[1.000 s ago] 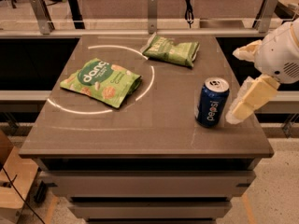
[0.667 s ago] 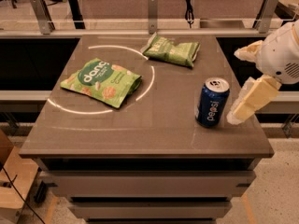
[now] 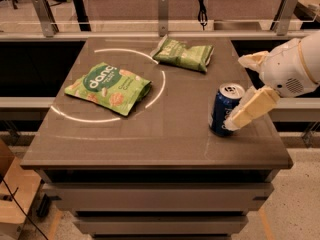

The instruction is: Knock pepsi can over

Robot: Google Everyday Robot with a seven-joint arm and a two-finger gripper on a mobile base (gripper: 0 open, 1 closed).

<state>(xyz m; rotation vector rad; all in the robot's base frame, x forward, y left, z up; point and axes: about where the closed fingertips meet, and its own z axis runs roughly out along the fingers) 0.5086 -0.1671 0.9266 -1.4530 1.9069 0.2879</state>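
Observation:
The pepsi can, dark blue with a silver top, stands upright near the right edge of the grey table. My gripper comes in from the right, open, with its two cream fingers spread wide. The lower finger lies against the can's right side, partly in front of it. The upper finger is behind the can and apart from it. The white wrist is at the right edge of the view.
A large green snack bag lies at the table's left-middle. A smaller green bag lies at the back centre. A white circle line is marked on the tabletop. A rail with metal posts runs behind the table.
My gripper has moved a little left, so the lower finger now meets the can's right side. The can still stands upright in the same place.

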